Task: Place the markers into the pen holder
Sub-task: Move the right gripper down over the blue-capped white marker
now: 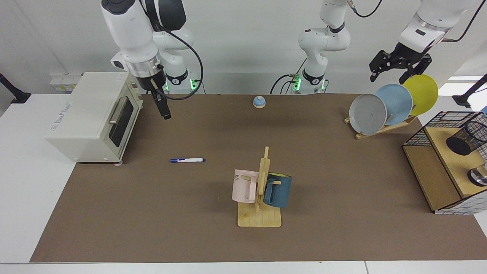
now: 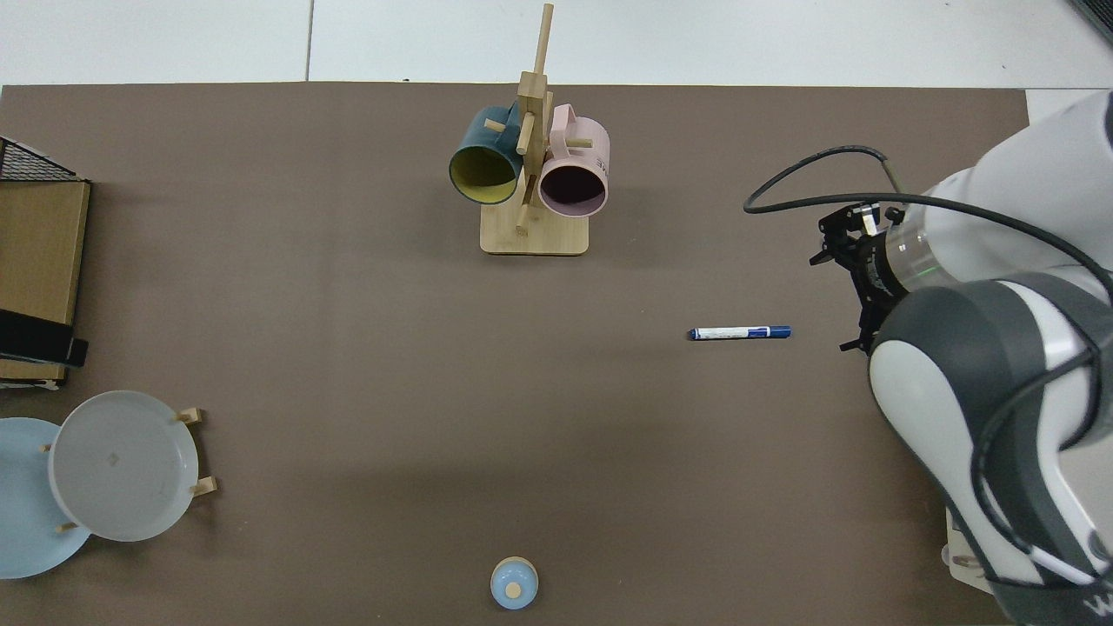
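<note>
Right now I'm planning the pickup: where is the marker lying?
The marker lies flat on the brown mat, in the facing view's left half, between the toaster oven and the mug rack, untouched.

- Two white robot arms (image 1: 133,34) are standing bolted at a brown-matted table (image 1: 342,228), pointing to a robotics lab.
- Staged props are sitting around: toaster oven (image 1: 91,114), mug rack (image 1: 260,194), plate rack (image 1: 384,127).
</note>
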### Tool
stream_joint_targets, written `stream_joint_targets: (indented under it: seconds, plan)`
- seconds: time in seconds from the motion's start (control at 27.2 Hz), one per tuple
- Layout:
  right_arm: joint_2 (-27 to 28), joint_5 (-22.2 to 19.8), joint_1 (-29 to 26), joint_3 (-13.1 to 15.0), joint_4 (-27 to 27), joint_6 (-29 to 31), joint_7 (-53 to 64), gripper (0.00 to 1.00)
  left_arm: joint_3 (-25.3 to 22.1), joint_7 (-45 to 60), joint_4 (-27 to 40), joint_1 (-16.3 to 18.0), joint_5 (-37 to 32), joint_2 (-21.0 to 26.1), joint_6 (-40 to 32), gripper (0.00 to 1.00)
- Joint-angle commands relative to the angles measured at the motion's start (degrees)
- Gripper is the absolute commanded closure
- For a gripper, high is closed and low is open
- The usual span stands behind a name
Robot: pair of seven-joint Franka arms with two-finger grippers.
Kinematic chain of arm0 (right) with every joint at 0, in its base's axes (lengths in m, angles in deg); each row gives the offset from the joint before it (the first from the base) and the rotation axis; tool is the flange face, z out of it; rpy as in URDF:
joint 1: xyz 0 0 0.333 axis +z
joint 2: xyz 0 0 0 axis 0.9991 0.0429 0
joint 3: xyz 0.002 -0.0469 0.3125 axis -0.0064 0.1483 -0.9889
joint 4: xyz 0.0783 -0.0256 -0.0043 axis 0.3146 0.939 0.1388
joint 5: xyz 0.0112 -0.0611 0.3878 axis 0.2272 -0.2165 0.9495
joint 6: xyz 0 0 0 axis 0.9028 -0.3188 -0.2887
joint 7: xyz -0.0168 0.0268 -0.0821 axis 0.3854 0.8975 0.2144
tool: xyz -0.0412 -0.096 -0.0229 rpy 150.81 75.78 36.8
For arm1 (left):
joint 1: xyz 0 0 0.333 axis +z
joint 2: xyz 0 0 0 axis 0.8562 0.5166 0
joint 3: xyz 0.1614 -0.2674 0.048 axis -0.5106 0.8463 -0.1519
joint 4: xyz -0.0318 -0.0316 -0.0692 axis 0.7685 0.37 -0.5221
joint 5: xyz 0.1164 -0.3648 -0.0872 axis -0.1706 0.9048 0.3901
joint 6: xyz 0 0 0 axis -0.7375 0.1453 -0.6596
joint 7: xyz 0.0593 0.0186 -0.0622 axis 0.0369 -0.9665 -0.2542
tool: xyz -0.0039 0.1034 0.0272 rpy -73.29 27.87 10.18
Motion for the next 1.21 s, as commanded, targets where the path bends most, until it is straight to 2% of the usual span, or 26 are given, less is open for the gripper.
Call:
stream_joint_targets:
  seconds: [0.0, 0.18, 0.26, 0.48, 0.62, 1.17]
  plan:
    - [3.6, 0.6, -0.2, 0.0, 0.4, 3.1, -6.0, 0.00, 0.3, 0.3, 0.6, 0.5, 0.3, -0.9, -0.7, 0.00]
    - [6.0, 0.8, 0.1, 0.0, 1.9, 7.6, -5.9, 0.00, 0.3, 0.0, 0.6, 0.5, 0.3, -0.9, -0.6, 0.00]
    - [7.1, 2.2, 0.1, 0.0, 3.5, 10.5, -6.1, 0.00, 0.3, -0.1, 0.6, 0.5, 0.3, -0.9, -0.5, 0.00]
    - [6.1, 3.2, 0.3, 0.0, 13.2, 20.5, -5.1, 0.00, 0.3, -0.2, 0.7, 0.5, 0.3, -0.9, -0.4, 0.00]
    - [6.1, 3.5, -0.2, 0.0, 17.4, 26.3, -2.0, 0.00, 0.3, -0.2, 0.7, 0.5, 0.3, -0.9, -0.4, 0.00]
    - [7.6, 4.6, -0.4, 0.1, 26.2, 40.6, -0.8, 0.01, 0.3, -0.2, 0.7, 0.5, 0.6, -0.9, -0.2, 0.00]
